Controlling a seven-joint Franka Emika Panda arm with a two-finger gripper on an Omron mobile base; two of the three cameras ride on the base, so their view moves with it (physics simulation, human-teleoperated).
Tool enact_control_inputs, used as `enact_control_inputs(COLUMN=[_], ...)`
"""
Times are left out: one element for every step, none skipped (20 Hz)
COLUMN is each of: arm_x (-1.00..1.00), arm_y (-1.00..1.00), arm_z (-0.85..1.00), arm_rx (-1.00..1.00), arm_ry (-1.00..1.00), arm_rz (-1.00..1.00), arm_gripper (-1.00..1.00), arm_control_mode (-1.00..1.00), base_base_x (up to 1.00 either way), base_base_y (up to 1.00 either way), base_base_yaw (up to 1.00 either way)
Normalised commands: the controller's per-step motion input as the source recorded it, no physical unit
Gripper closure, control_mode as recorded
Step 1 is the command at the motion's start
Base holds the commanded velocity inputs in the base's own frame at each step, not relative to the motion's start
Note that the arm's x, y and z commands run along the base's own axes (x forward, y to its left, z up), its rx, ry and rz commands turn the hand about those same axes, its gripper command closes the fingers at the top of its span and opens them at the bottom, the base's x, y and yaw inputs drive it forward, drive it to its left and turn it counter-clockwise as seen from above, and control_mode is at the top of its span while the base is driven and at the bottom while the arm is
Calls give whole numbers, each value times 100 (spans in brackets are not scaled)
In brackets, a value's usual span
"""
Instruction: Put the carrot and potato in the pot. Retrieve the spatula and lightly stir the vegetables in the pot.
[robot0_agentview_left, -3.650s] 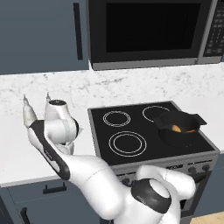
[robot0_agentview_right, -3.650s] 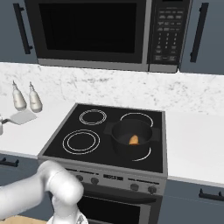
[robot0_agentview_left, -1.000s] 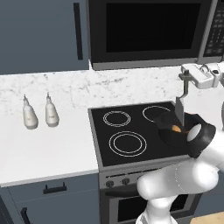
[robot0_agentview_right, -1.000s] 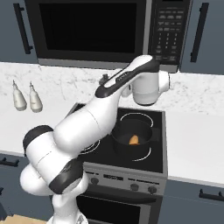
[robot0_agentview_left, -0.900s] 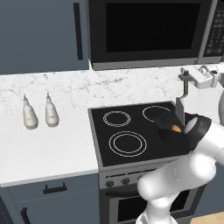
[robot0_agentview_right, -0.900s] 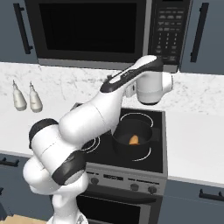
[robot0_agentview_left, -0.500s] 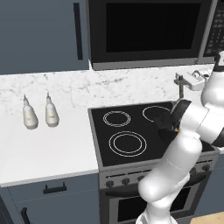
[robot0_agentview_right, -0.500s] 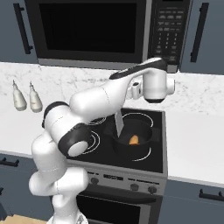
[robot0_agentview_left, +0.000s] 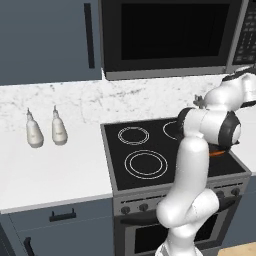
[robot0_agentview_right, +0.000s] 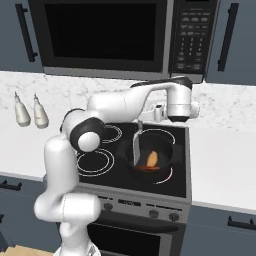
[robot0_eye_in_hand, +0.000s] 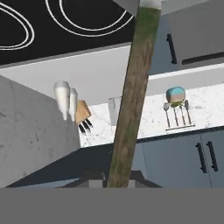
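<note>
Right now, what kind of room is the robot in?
A kitchen, a computer-drawn one. There's a black stove with ring burners, a microwave above it, and a pot of vegetables on a burner.

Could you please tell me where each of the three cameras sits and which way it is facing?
Left base view: behind the arm to its left, looking forward and down at the stove; the white arm rises at lower right.
Right base view: behind to its right, facing the same stove; the arm rises at lower left, the gripper holding the spatula over the pot.
Hand view: on the hand, looking along the spatula's handle.
Shared: both base views show the two white bottles.
</note>
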Motion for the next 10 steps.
enact_control_inputs(arm_x=[37,45,39,44,49,53,65,67,76,75], arm_y=[0,0,0,0,0,0,0,0,0,0], arm_z=[-43,-41,-36,-34,-16,-11,-4,-6,0,-5], arm_rx=[0,0,0,0,0,0,0,0,0,0], arm_ry=[2,2,0,0,0,0,0,0,0,0], arm_rz=[-7,-7,-7,-7,-9,-9,-9,-8,-7,-7], arm_gripper=[100,100,100,100,100,100,100,100,100,100], arm_control_mode=[-100,-100,-100,-100,-100,-100,-100,-100,-100,-100], base_base_x=[0,0,0,0,0,0,0,0,0,0], base_base_y=[0,0,0,0,0,0,0,0,0,0], base_base_yaw=[0,0,0,0,0,0,0,0,0,0])
